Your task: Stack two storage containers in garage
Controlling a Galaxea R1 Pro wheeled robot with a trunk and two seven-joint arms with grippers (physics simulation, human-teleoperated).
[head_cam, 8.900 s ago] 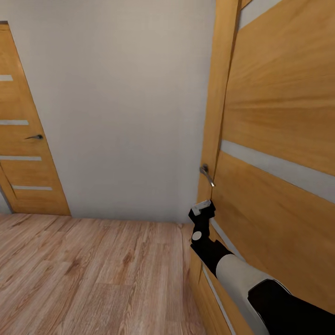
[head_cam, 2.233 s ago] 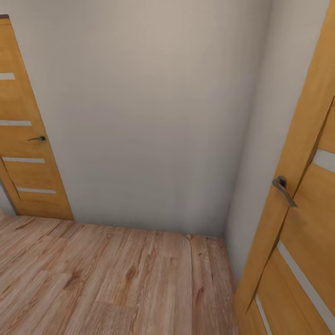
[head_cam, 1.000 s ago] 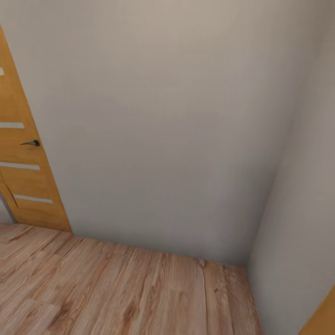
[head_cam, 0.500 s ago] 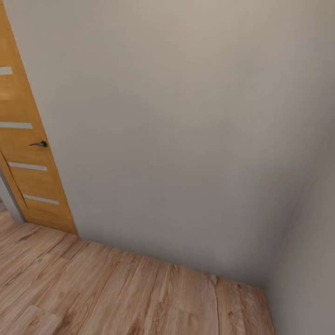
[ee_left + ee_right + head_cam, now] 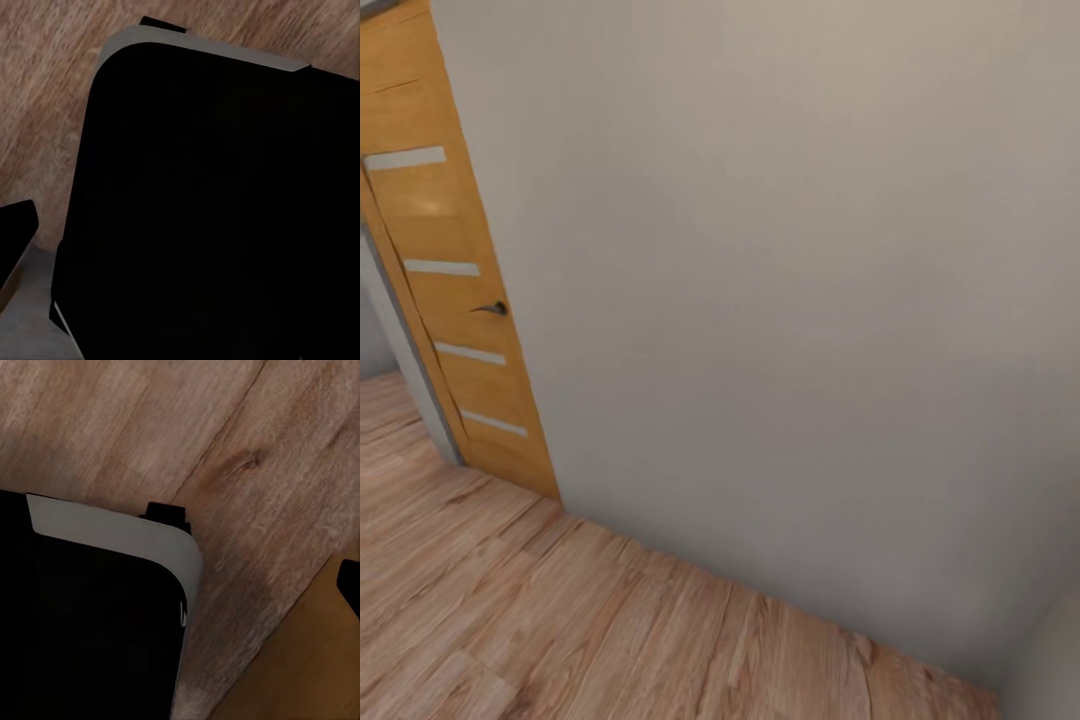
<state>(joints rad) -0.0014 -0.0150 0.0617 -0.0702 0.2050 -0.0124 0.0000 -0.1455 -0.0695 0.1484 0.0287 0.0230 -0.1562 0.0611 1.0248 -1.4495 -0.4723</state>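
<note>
Claws: a black fingertip can be made out at the outer edge of each wrist view, so both are spread open. Nothing appears held.

Left wrist view: a large black body panel with a pale grey edge (image 5: 217, 210), apparently part of the robot, over wood-plank flooring (image 5: 45, 97). The arm seems tucked in against the body, likely for travel.

Right wrist view: a black and grey panel (image 5: 90, 607), the same plank flooring (image 5: 150, 427), and a patch of orange-brown wood (image 5: 300, 667) at one corner, possibly the foot of a door; uncertain.

Head view: a plain cream wall (image 5: 780, 300) close ahead, a wooden door (image 5: 455, 290) with pale strips and a dark lever handle (image 5: 492, 309) at the left, light plank floor (image 5: 560, 630) below.

Storage containers: neither is in sight. The robot appears to be in transit through a hallway; the carrying has not visibly begun.
</note>
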